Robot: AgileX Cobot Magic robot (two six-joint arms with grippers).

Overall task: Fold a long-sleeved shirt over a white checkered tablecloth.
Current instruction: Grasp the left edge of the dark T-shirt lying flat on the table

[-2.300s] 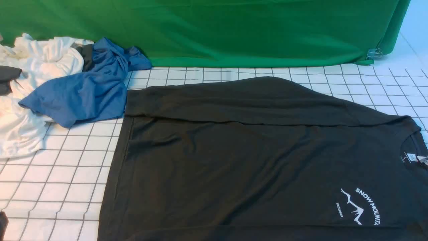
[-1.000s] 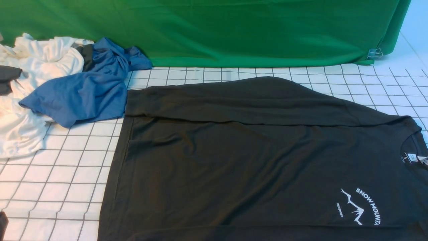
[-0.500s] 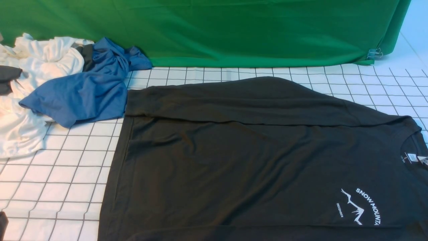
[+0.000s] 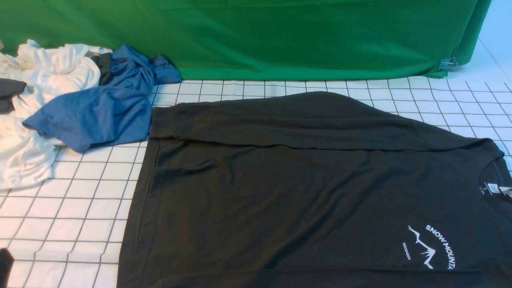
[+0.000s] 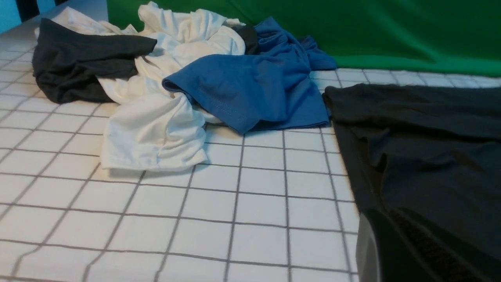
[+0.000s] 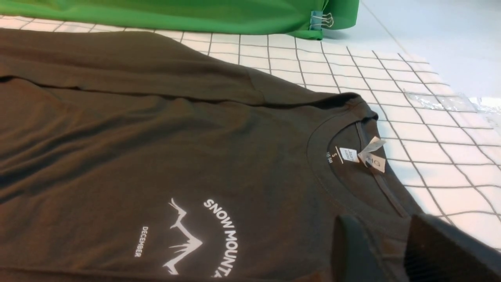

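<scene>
The long-sleeved shirt (image 4: 304, 188), dark charcoal, lies flat on the white checkered tablecloth (image 4: 80, 208), collar to the right and hem to the left. Its far sleeve is folded over the body along the back edge. The white mountain print (image 6: 203, 235) and neck label (image 6: 368, 156) face up. My left gripper (image 5: 385, 219) is shut beside the shirt's hem edge (image 5: 352, 176), well above the cloth, and nothing shows between its jaws. A dark tip of it (image 4: 5, 264) shows at the front view's lower left corner. My right gripper (image 6: 377, 223) stands open high above the shoulder, near the collar.
A heap of white garments (image 4: 36, 120), a blue garment (image 4: 104, 108) and a dark one (image 5: 78, 62) lies at the back left. The green backdrop cloth (image 4: 280, 36) hangs behind, held by a clip (image 4: 448, 63). The tablecloth's right edge (image 6: 450, 102) is taped down.
The dark tip at the front view's lower left corner has come slightly further into view. The shirt and the heap have not moved.
</scene>
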